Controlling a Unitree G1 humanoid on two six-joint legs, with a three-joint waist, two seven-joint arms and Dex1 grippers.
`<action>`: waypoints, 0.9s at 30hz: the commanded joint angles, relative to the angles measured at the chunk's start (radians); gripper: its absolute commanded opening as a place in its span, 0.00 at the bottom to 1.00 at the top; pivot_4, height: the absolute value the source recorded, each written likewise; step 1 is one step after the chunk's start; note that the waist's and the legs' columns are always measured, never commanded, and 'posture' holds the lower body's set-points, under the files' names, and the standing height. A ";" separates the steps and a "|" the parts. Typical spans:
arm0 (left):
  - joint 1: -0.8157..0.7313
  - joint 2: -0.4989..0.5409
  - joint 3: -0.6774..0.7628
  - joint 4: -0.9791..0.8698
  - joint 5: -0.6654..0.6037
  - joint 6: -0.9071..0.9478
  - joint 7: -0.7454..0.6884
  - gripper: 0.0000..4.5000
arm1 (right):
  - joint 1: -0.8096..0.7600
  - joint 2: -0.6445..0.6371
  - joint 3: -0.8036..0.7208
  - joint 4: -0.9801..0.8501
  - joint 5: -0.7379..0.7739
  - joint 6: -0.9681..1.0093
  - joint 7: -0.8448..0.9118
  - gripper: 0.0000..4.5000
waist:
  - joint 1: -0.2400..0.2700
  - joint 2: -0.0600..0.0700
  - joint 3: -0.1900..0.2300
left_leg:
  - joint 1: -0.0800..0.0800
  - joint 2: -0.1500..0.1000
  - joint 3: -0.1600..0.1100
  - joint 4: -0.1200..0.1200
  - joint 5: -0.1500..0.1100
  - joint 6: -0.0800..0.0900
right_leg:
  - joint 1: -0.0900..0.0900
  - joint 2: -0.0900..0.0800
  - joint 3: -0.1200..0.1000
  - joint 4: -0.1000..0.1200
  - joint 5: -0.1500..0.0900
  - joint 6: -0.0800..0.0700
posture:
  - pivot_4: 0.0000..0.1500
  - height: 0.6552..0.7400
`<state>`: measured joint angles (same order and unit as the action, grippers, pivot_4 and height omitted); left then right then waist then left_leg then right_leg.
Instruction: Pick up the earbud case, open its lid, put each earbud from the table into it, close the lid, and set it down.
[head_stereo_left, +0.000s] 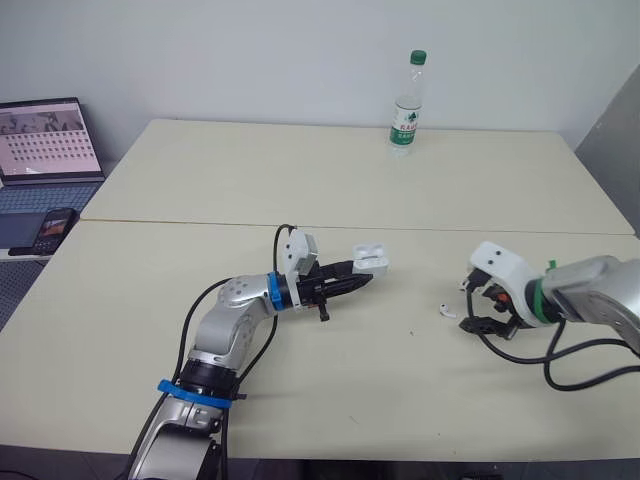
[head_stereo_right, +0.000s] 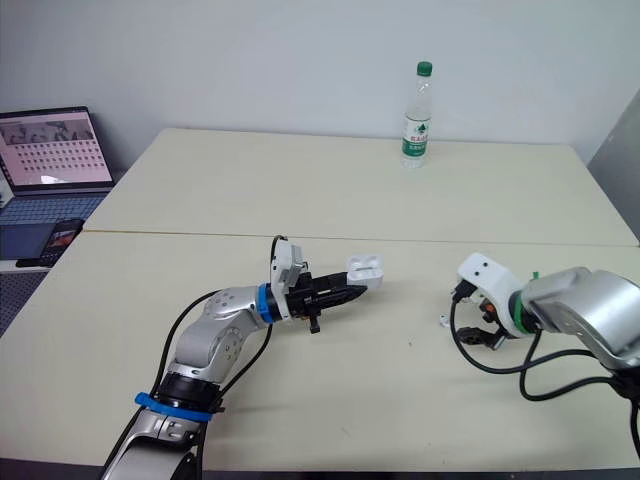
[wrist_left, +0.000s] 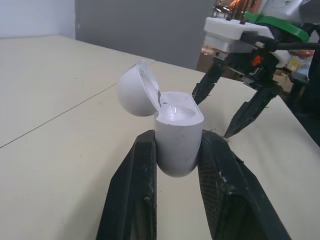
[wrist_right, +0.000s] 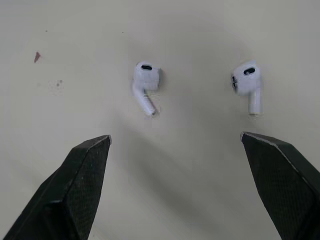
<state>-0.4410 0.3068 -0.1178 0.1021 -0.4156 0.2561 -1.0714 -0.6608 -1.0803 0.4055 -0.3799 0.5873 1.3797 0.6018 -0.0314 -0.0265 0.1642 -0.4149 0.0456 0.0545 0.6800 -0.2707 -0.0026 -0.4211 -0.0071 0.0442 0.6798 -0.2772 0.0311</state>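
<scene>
We're gripping the earbud case in the left gripper. Both black fingers are pinching its lower body from the sides, and it's hanging over the middle of the desk, looking lifted clear of the top.

So we're counting pick-up and lid-opening as done. The lid is tipping back on its hinge and the case mouth is facing up and toward the right arm.

We're judging loading as not started. Both earbuds are lying on the desk toward its right edge, one earbud and the other earbud side by side but apart, stems pointing roughly the same way. The right gripper is hovering over them with its fingers spread wide, holding nothing and touching neither.

We're leaving for later: grab each bud, seat both, shut the lid, set the case down.

Case look: we're seeing a glossy white, rounded pebble shape with a domed lid and a shiny inner rim. We're not making out the wells clearly.

A water bottle with a green cap is standing upright at the far edge, well apart from the work.
</scene>
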 joint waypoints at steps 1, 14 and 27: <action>0.015 0.009 0.018 -0.066 -0.010 -0.019 0.011 0.17 | -0.065 0.003 0.105 0.043 -0.073 -0.021 0.067 0.96 | 0.002 0.000 0.000 | 0.000 0.000 0.000 0.000 0.000 0.000 | 0.000 0.000 0.000 0.000 0.000 0.000 | 1.00 0.95; 0.071 0.019 0.017 -0.113 0.004 -0.029 0.067 0.17 | -0.196 0.131 0.220 0.203 -0.203 -0.024 0.164 0.96 | 0.004 0.000 0.000 | 0.000 -0.001 -0.001 0.000 0.000 0.000 | 0.000 -0.002 -0.001 0.000 0.000 0.000 | 1.00 0.95; 0.068 0.005 0.022 -0.094 -0.004 -0.034 0.084 0.17 | -0.169 0.142 0.178 0.138 -0.204 0.023 0.185 0.18 | 0.004 0.000 0.000 | -0.001 -0.001 -0.001 0.000 0.000 0.000 | 0.000 -0.002 -0.001 0.000 0.000 0.000 | 1.00 0.95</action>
<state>-0.3647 0.3177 -0.1097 0.0367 -0.4003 0.2340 -0.9919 -0.8318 -0.9348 0.6142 -0.2105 0.3777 1.3924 0.7815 -0.0274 -0.0266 0.1641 -0.4154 0.0447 0.0539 0.6803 -0.2707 -0.0026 -0.4211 -0.0090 0.0428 0.6803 -0.2769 0.0307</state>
